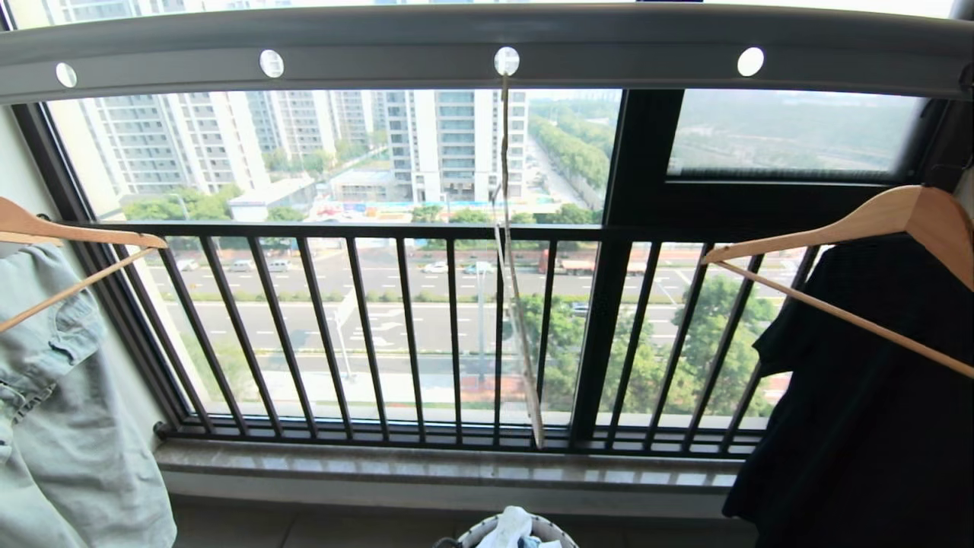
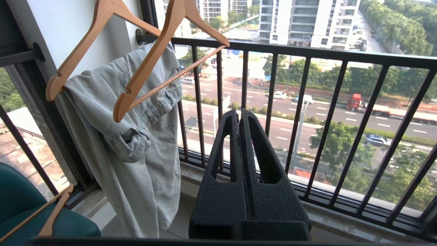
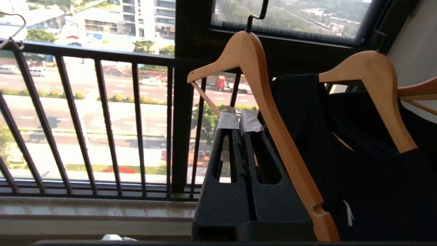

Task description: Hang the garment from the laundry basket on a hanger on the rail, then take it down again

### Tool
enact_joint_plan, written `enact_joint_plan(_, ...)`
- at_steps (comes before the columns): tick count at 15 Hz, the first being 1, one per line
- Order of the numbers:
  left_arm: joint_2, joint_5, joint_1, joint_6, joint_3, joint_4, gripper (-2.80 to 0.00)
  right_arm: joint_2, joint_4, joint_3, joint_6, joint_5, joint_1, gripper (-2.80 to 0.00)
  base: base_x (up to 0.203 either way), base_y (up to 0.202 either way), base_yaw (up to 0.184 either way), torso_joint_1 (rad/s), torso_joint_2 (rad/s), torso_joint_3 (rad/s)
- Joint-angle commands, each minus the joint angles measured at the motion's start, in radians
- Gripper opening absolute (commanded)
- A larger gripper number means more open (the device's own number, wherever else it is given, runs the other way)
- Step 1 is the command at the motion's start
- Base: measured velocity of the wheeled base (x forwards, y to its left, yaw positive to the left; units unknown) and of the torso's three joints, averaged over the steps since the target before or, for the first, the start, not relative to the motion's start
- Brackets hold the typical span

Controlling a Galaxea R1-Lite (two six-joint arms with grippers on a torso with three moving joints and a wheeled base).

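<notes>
The grey rail (image 1: pixel 396 46) runs across the top, pierced by round holes. From one hole the thin cream hanger (image 1: pixel 511 266) hangs bare, seen edge-on. Below it, at the bottom edge, the rim of the white laundry basket (image 1: pixel 559 530) shows, with the white garment (image 1: pixel 508 527) bunched inside. Neither arm is in the head view. My left gripper (image 2: pixel 239 114) is shut on nothing, facing the window bars beside pale denim. My right gripper (image 3: pixel 240 120), its tips taped white, is also shut and holds nothing, close beside a wooden hanger (image 3: pixel 273 112).
Wooden hangers (image 1: pixel 875 221) with a black shirt (image 1: pixel 860 396) hang at the right. More wooden hangers (image 2: pixel 143 65) and pale denim (image 1: pixel 68 426) hang at the left. The black window railing (image 1: pixel 380 335) and a stone sill (image 1: pixel 426 472) lie ahead. A teal seat (image 2: pixel 20 205) is at the far left.
</notes>
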Motion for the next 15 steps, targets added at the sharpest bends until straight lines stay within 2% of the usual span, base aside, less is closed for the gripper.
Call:
enact_joint_plan(1, -0.029, -0.004, 0.029, 0.014, 0.076, -0.077, -2.80, -0.113, 0.046, -0.009, -0.013, -0.011, -0.066, -2.80, 0.000, 0.000, 0.000, 0.000, 0.00, 0.000)
enact_joint_plan(3, -0.111, -0.021, -0.010, 0.043, 0.151, -0.087, -2.80, -0.197, 0.151, -0.025, -0.023, -0.012, -0.163, -2.80, 0.000, 0.000, 0.000, 0.000, 0.00, 0.000)
enact_joint_plan(7, -0.273, -0.167, -0.029, 0.104, 0.362, -0.094, -2.80, -0.395, 0.265, 0.057, -0.011, -0.025, -0.256, -2.80, 0.000, 0.000, 0.000, 0.000, 0.00, 0.000)
enact_joint_plan(9, -0.279, -0.190, -0.030, 0.094, 0.458, -0.099, -2.80, -0.402, 0.257, 0.180, 0.109, -0.081, -0.269, -2.80, 0.000, 0.000, 0.000, 0.000, 0.00, 0.000)
enact_joint_plan(11, -0.280, -0.211, -0.030, 0.093, 0.511, -0.100, -2.80, -0.402, 0.247, 0.245, 0.157, -0.095, -0.274, -2.80, 0.000, 0.000, 0.000, 0.000, 0.00, 0.000)
enact_joint_plan(13, -0.280, -0.224, -0.030, 0.091, 0.545, -0.136, -2.80, -0.402, 0.249, 0.245, 0.140, -0.098, -0.274, -2.80, 0.000, 0.000, 0.000, 0.000, 0.00, 0.000)
enact_joint_plan(15, -0.280, -0.294, -0.030, 0.093, 0.566, -0.161, -2.80, -0.401, 0.247, 0.245, 0.090, -0.098, -0.295, -2.80, 0.000, 0.000, 0.000, 0.000, 0.00, 0.000)
